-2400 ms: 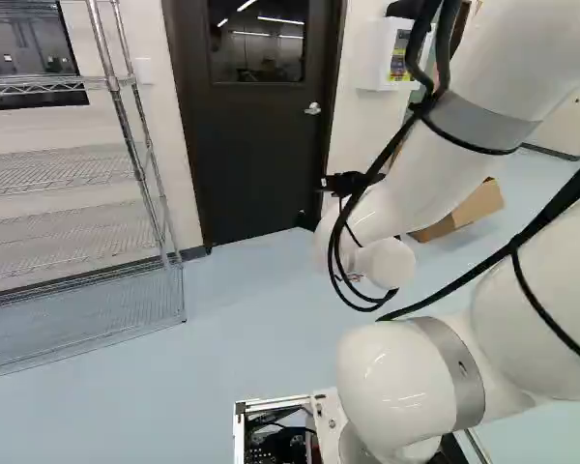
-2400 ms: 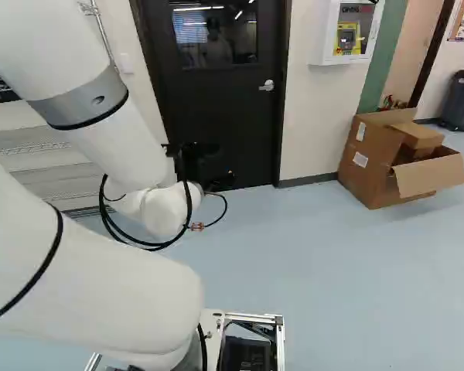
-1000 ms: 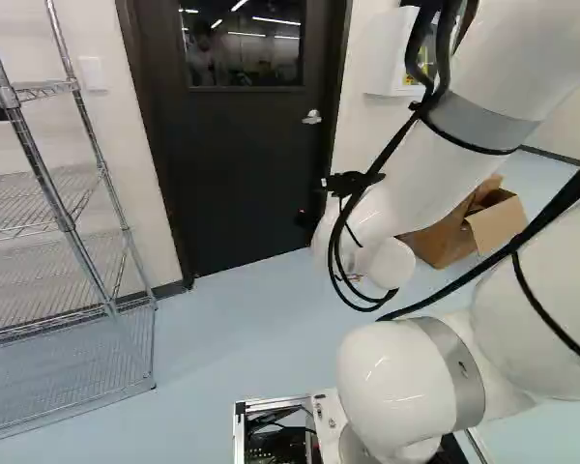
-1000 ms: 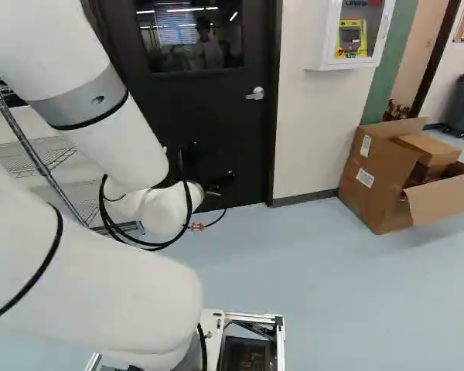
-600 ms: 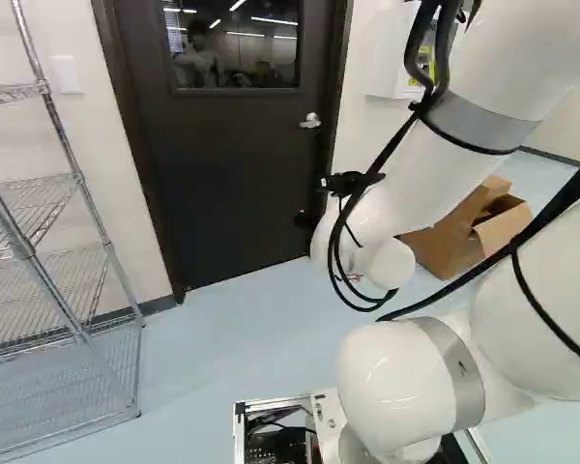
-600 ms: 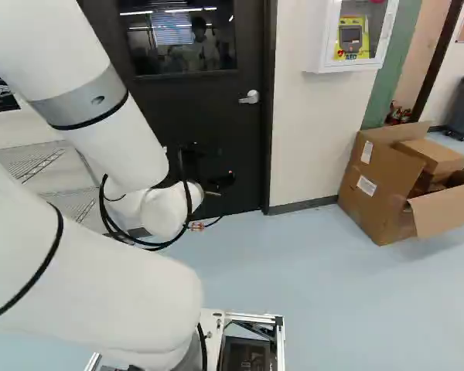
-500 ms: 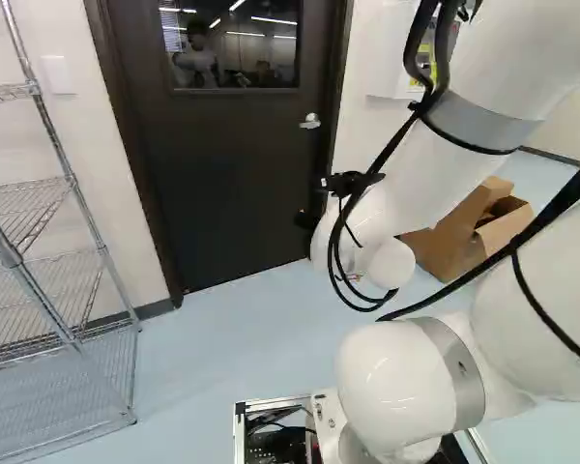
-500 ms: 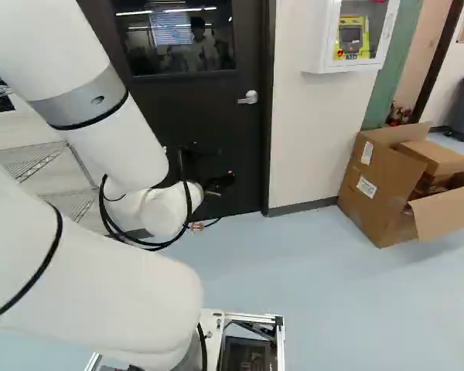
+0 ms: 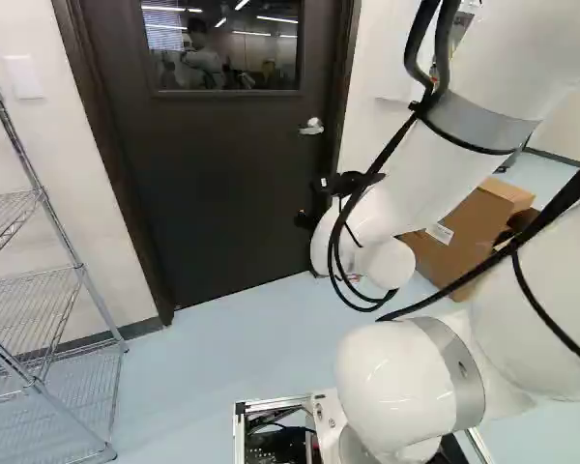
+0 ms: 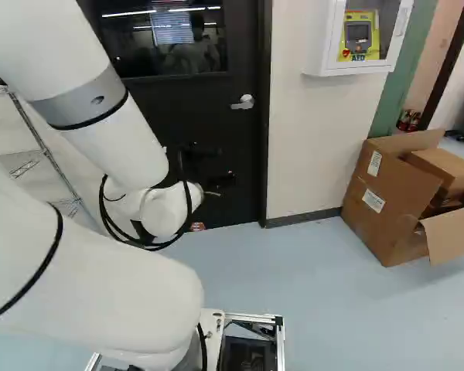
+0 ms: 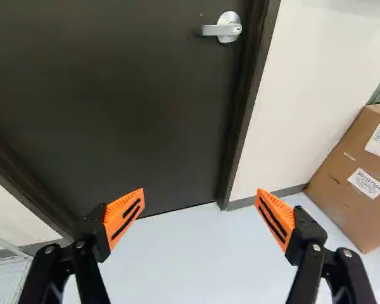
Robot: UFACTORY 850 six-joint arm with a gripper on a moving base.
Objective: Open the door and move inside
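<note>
Approach stage, by the look of it. Door (image 9: 232, 184) shut, upper left-centre of left base view; lever handle (image 9: 312, 127) at its right side. Gripper (image 11: 201, 197) wide open, empty. Next: raise gripper to lever handle, align.

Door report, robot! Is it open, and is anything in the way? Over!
Hand open, empty. Door shut, handle ahead, untouched. Box off to the handle side, not blocking. Over.
</note>
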